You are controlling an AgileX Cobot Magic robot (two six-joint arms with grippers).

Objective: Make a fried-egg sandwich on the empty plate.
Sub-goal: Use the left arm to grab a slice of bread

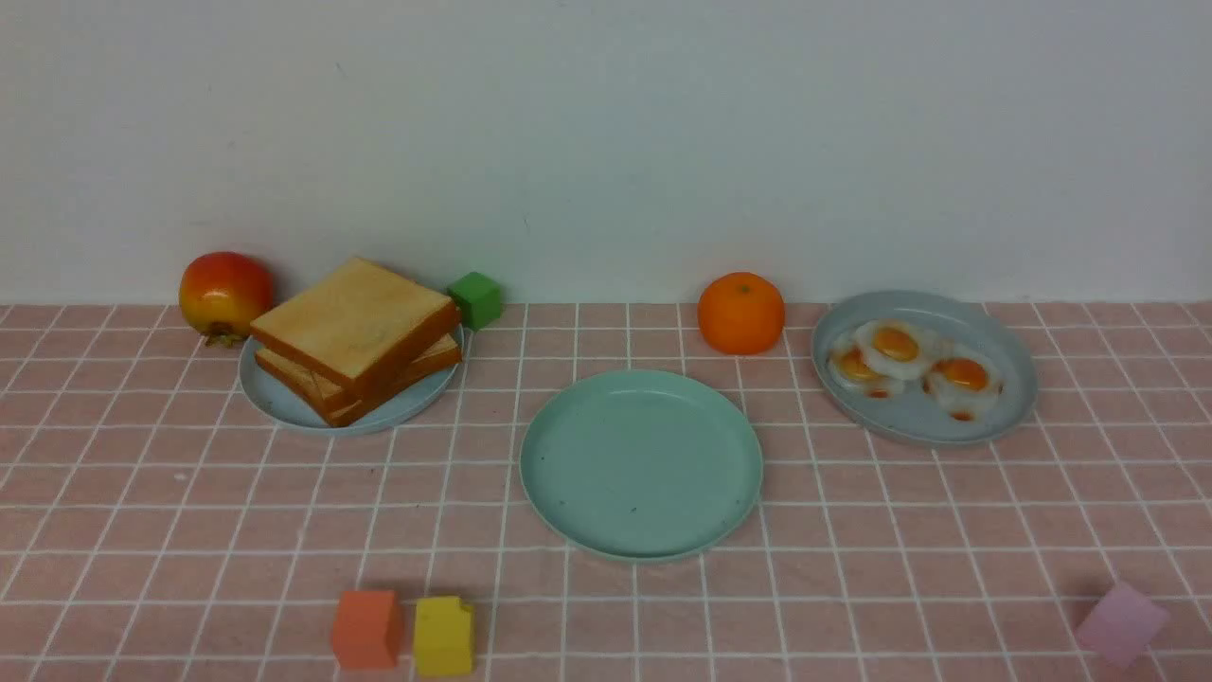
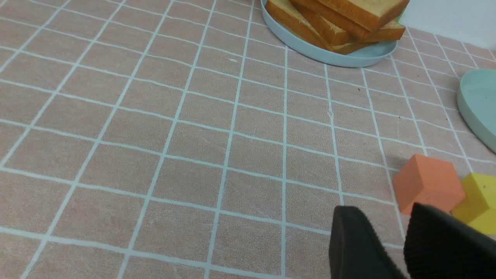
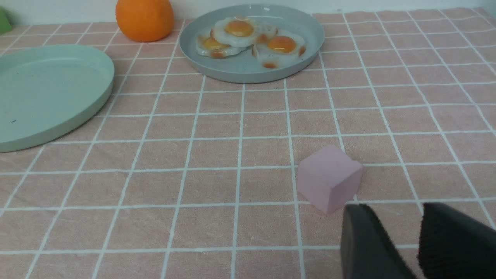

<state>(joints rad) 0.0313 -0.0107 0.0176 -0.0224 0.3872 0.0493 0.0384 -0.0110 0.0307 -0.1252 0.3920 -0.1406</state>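
The empty plate (image 1: pixel 641 464), mint green, lies mid-table with nothing on it; it also shows in part in both wrist views (image 2: pixel 478 100) (image 3: pixel 46 89). No fried-egg sandwich is in view. Toast slices (image 1: pixel 355 327) are stacked on a pale blue plate (image 1: pixel 284 403) at the back left. Three fried eggs (image 1: pixel 914 365) lie in a grey-blue dish (image 1: pixel 1004 332) at the back right. My left gripper (image 2: pixel 383 211) hovers over the cloth, open and holding nothing, near an orange cube. My right gripper (image 3: pixel 391 209) is open and holding nothing beside a pink cube. Neither arm shows in the front view.
An orange (image 1: pixel 740 313) sits behind the mint plate. A red fruit (image 1: pixel 225 294) and a green cube (image 1: pixel 475 299) flank the toast. An orange cube (image 1: pixel 366 629) and a yellow cube (image 1: pixel 443 636) stand front left, a pink cube (image 1: pixel 1120 623) front right. A wall closes the back.
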